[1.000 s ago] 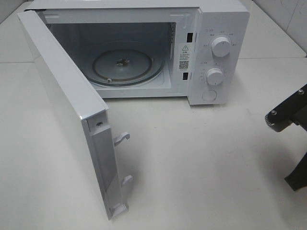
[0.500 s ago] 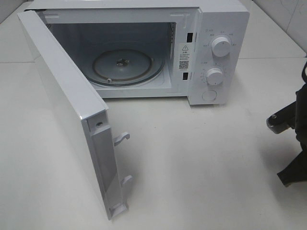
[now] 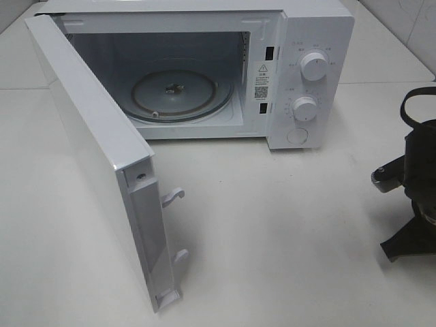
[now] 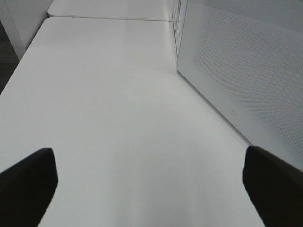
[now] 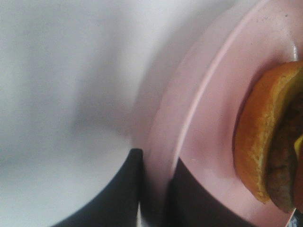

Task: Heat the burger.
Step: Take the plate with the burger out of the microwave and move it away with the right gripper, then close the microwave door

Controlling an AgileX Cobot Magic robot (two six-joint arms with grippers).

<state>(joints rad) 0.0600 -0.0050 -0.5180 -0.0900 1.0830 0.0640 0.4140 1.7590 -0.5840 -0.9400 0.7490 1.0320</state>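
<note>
Right wrist | right claw (image 5: pixel 154 189) pinching pink plate (image 5: pixel 208 142) rim | burger (image 5: pixel 270 142) aboard | left claw (image 4: pixel 151 187) wide beside microwave door (image 4: pixel 241 71)

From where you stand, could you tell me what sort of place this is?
Probably a lab mock-up of a kitchen counter: an open white microwave on a bare white table, and a burger on a pink plate.

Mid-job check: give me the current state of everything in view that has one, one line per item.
microwave door: swung wide open
turntable: bare, nothing on it
pink plate: rim clamped in the right gripper, carrying the burger
burger: on the plate, not yet in the microwave
left gripper: open, holding nothing, above the table
upper knob: setting unreadable
lower knob: setting unreadable
</note>
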